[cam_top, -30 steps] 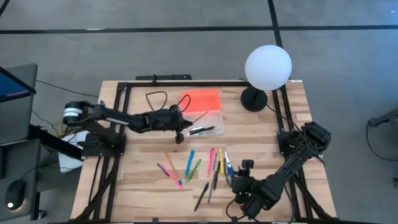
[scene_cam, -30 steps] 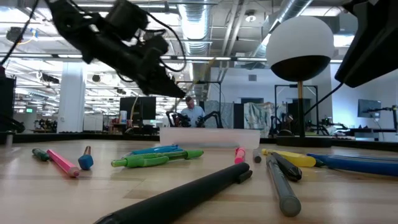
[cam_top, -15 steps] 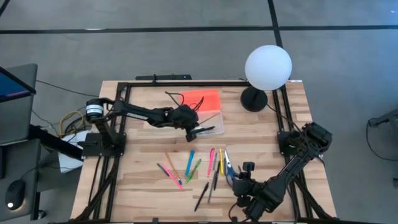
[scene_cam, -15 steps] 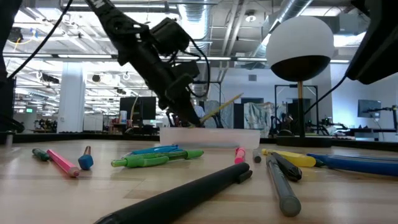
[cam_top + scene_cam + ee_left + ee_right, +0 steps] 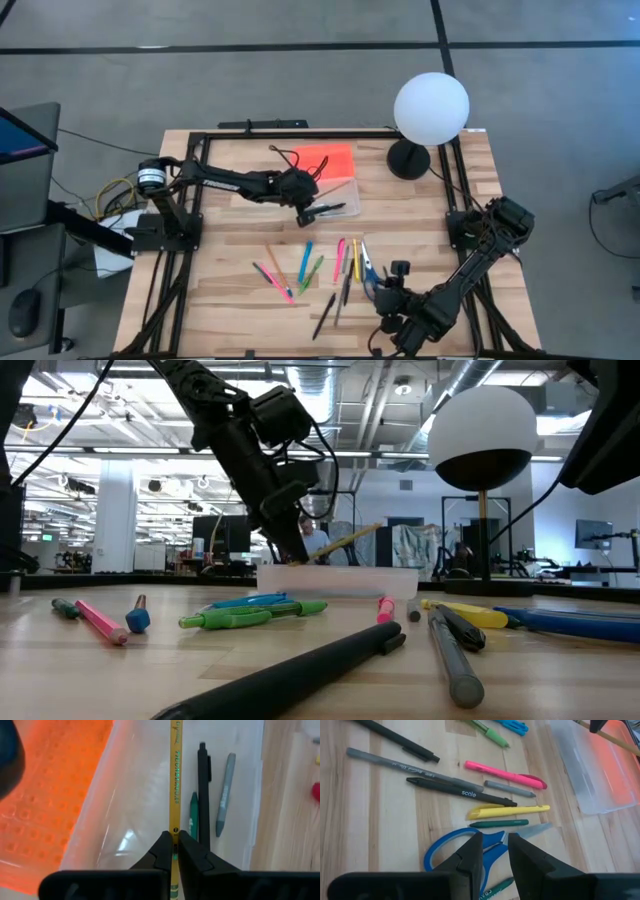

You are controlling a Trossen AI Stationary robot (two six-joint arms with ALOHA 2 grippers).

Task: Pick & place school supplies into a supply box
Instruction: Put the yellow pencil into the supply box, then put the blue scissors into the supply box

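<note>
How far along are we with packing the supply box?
Early. Done: a black pen, a grey pen and a green one lie in the supply box. In hand: the left hand grips a yellow pencil over it. Left: the scissors under the right hand and the pens loose on the table.

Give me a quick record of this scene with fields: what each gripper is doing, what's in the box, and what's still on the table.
left gripper: shut on a yellow pencil, held over the clear supply box
right gripper: fingers apart, just above the blue scissors, near the table's front edge
in the box: black pen, grey pen, green pen
box lid: orange, open beside the box
still on table: pink, blue, green, yellow and black pens, plus the scissors
lamp: white globe, back right
</note>
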